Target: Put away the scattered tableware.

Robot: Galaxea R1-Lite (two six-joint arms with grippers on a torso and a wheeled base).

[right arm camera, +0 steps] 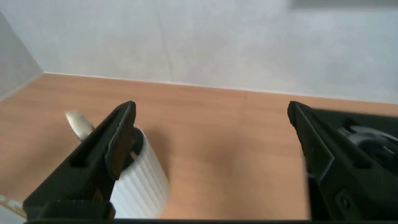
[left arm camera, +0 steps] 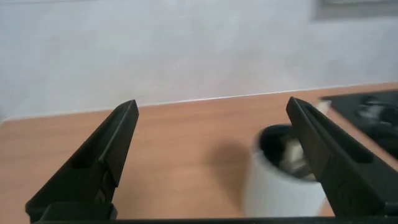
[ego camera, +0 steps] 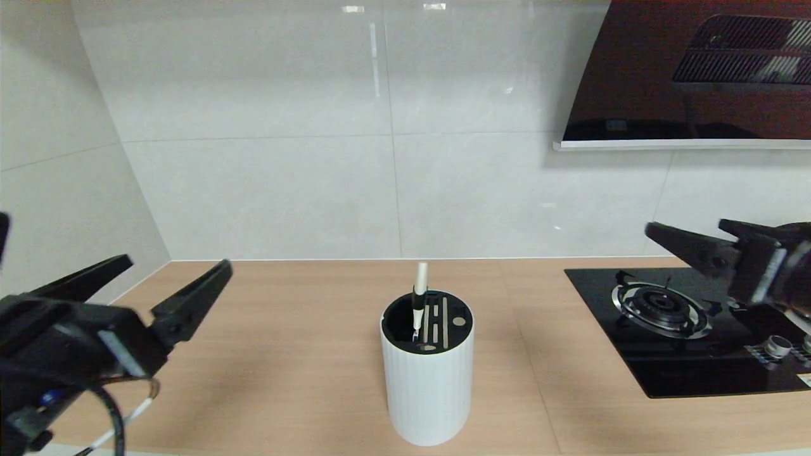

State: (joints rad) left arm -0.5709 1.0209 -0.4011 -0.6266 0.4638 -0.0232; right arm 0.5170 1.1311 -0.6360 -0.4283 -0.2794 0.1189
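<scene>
From my head view the white ribbed holder stands at 6 o'clock on the wooden surface, near its front edge. A utensil with a pale handle stands upright in the holder's round opening, with narrow slots in the lid just beside it at 3 o'clock. I cannot tell what kind of utensil it is.

My left gripper hangs at 8 o'clock, spread wide and holding nothing. My right gripper is at 3 o'clock above the stove, also wide and holding nothing.

My left wrist view looks between the fingers of the left gripper at the holder, blurred, with its contents indistinct and the stove beyond it.

My right wrist view catches the holder partly behind one finger of the right gripper, the utensil's pale tip poking out, and the stove behind the other finger.
</scene>
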